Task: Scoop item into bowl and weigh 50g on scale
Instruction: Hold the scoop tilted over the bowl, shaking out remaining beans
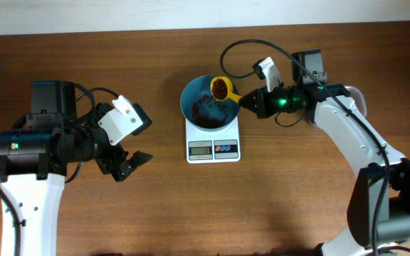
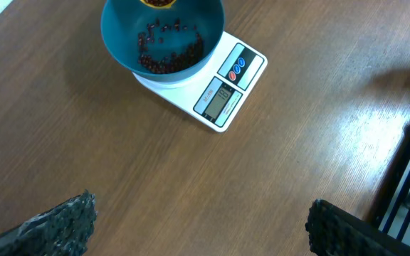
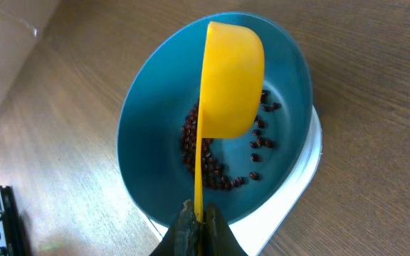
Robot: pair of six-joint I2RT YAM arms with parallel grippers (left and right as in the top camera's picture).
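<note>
The beans lie in a thin, scattered layer at the bottom of the blue bowl, which sits on the white scale near the middle of the table. More beans fill the yellow scoop, which hangs over the bowl's far right rim. From the right wrist view the scoop looks rolled partly onto its side. My right end effector is clamped tight on the scoop's thin handle. My left end effector is spread wide and holds nothing, well off to the left of the scale.

I judge this to be the pour. To do it well I would roll the right wrist slowly so the beans trickle out instead of dumping. I would hold the scoop clear of the bowl rim, since any touch would upset the reading. I cannot read the display from here, so I would pause between small tips and stop short of the target.
</note>
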